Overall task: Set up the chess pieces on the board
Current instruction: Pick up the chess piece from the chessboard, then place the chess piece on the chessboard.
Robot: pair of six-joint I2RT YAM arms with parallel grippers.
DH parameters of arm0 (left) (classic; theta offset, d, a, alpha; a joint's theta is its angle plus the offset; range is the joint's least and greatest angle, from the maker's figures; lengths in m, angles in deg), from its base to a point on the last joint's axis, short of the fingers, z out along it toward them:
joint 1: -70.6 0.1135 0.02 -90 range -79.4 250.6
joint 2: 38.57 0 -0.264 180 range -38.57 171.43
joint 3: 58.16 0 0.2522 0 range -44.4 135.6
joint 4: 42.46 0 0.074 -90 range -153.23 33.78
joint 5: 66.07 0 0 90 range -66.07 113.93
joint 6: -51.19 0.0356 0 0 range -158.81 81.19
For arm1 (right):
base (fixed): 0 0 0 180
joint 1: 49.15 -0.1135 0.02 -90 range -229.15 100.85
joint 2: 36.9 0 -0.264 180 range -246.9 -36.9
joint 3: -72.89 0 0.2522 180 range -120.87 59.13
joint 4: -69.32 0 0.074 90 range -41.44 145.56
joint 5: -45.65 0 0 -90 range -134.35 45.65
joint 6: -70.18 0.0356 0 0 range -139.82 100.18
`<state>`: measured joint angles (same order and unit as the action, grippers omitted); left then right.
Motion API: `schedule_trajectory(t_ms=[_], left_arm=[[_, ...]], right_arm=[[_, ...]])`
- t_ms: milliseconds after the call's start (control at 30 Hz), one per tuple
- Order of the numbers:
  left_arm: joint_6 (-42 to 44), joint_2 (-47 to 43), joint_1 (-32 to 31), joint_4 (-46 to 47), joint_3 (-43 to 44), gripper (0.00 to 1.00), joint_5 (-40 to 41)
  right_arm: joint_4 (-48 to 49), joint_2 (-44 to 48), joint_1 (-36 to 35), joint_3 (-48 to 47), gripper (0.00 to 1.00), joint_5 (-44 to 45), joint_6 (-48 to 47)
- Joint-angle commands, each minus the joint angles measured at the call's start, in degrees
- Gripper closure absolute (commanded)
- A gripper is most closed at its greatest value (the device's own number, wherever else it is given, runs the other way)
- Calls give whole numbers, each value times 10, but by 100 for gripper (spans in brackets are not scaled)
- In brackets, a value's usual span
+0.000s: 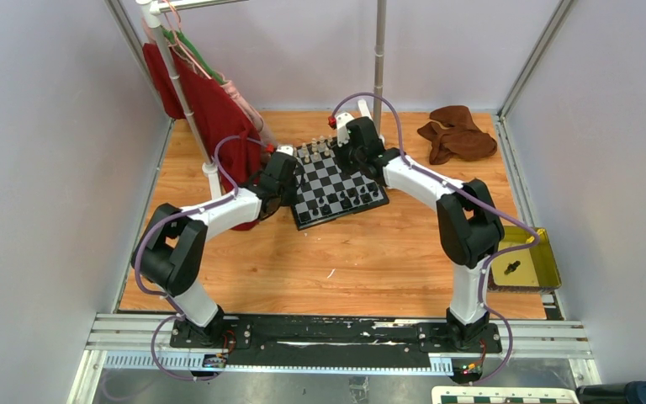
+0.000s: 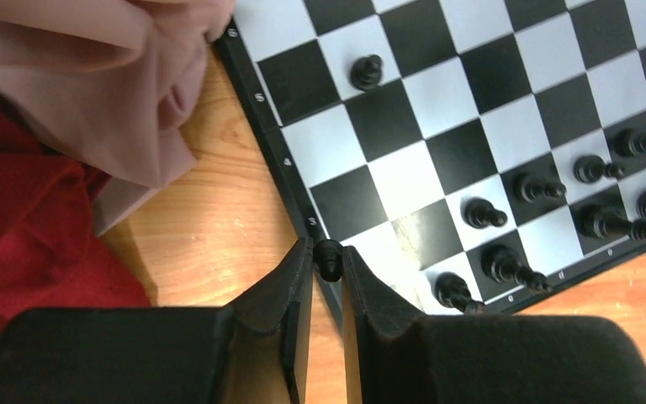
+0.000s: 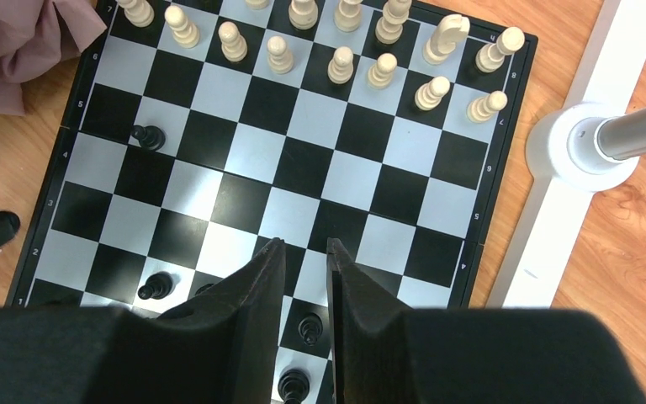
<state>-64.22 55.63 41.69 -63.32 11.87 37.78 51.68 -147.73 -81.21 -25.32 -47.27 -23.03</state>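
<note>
Left pincer (image 2: pixel 327 249) grips a black piece (image 2: pixel 328 261); yellow tray (image 1: pixel 548 263) holds another piece (image 1: pixel 511 268).

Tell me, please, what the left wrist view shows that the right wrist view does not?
Left wrist only: the left gripper shut on a black piece at the edge of the board, and red cloth. Right wrist only: cream pieces in two rows, a white pole base, and the right gripper open. Both: the board, other black pieces standing on it, and pink cloth.
</note>
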Motion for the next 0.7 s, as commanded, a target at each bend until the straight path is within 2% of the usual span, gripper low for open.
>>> schedule_trajectory(t_ms=[0, 200, 667], left_arm=[[38, -18, -18, 18, -12, 83, -19], [53, -13, -28, 26, -14, 83, -48], [50, 11, -40, 21, -3, 83, -47]], right_arm=[[-1, 24, 8, 10, 71, 8, 13], [0, 27, 8, 12, 71, 8, 17], [5, 31, 9, 24, 71, 12, 15]])
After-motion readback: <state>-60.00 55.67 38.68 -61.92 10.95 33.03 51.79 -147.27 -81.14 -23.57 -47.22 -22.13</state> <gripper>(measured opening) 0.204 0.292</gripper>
